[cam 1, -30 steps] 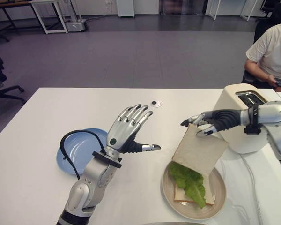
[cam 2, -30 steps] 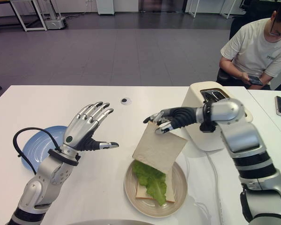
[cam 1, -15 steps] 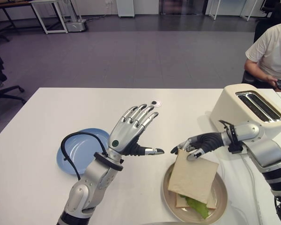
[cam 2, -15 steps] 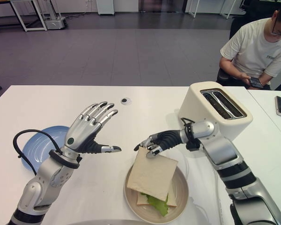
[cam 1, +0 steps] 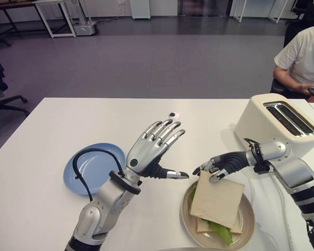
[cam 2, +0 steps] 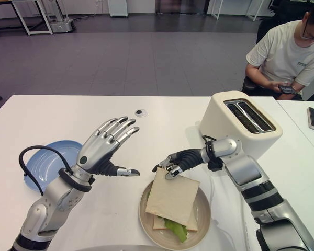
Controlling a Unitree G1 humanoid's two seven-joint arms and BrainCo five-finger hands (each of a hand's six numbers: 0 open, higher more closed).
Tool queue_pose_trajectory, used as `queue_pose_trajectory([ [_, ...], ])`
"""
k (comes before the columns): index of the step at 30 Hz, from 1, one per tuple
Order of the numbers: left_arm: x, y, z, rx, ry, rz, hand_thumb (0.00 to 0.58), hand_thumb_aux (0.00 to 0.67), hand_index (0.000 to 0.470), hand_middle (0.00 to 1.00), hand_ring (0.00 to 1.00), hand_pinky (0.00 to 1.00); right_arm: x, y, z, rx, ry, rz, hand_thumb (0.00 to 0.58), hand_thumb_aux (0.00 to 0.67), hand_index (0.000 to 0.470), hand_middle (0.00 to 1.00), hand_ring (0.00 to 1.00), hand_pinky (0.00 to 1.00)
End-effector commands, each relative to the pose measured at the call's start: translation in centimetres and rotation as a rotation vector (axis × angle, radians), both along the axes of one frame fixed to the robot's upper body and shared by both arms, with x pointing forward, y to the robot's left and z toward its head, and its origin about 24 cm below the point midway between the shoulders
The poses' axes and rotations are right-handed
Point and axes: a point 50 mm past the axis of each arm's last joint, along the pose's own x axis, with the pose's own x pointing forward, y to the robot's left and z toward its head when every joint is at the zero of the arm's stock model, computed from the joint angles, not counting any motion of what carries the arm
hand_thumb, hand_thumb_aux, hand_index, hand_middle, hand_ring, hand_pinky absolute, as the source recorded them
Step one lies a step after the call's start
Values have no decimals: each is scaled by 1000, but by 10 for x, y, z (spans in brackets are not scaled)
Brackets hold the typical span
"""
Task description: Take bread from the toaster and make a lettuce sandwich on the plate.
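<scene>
Bread slice point(cam 1: 217, 193) atop lettuce point(cam 1: 220, 231) and a lower slice point(cam 1: 200, 225) on the tan plate point(cam 1: 247, 219), near the desk's point(cam 1: 52, 120) front edge. Far corner pinched by the right hand point(cam 1: 220, 166). Toaster point(cam 1: 275, 123) behind, toward the right edge. Left hand point(cam 1: 149, 151) raised, fingers spread, holding nothing, near a blue plate point(cam 1: 97, 159).

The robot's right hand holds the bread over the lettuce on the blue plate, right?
Not blue. The right eye view shows the right hand holding the bread over the lettuce on the beige plate; the blue plate lies apart.
</scene>
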Motion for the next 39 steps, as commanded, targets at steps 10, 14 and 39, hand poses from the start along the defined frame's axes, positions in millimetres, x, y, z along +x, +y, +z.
queue_pose_trajectory([
  [10,-49,-32,-22,-19,432,-569,0,0,0,0,0,0,-6,-2,-33,-52,12,-45,580,670,470,0,0,0],
  [14,-59,-38,-32,2,561,-645,0,0,0,0,0,0,-4,-3,-37,-57,13,-55,580,670,470,0,0,0],
  [39,-55,-77,-97,3,1049,-739,0,0,0,0,0,0,10,0,-35,-87,-48,-63,0,0,0,0,0,0],
])
